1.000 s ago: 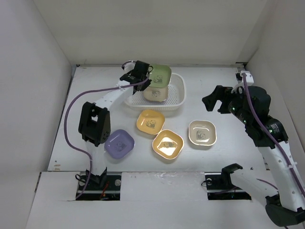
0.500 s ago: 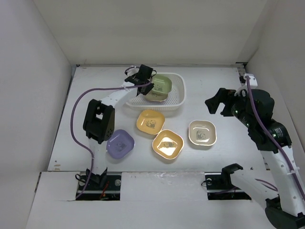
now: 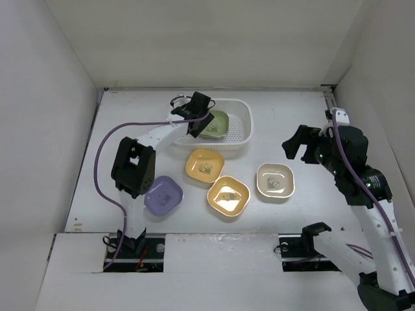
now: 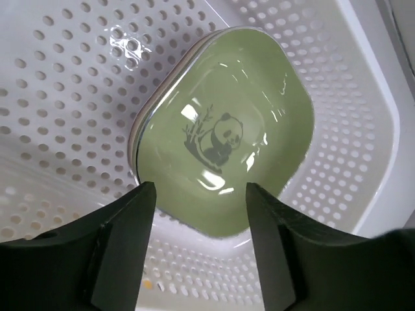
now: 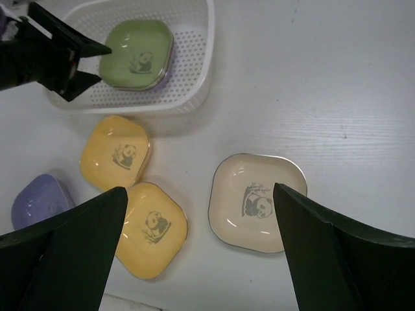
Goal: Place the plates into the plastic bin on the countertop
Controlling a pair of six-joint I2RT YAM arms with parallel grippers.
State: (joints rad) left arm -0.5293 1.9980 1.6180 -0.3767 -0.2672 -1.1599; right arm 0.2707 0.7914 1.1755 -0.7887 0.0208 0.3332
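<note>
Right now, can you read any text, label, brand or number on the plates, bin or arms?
None: no words, numbers or brand marks can be read in any view. The green plate in the plastic bin and the cream plate carry only a panda picture.

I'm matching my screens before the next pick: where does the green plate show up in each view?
Top external: the green plate is upper middle, lying inside the plastic bin.
Left wrist: the plate fills the centre, with bin mesh all around it.
Right wrist: the plate is at the upper left, in the bin.
Shared landmark: the bin's white perforated walls, seen in all three views.
</note>
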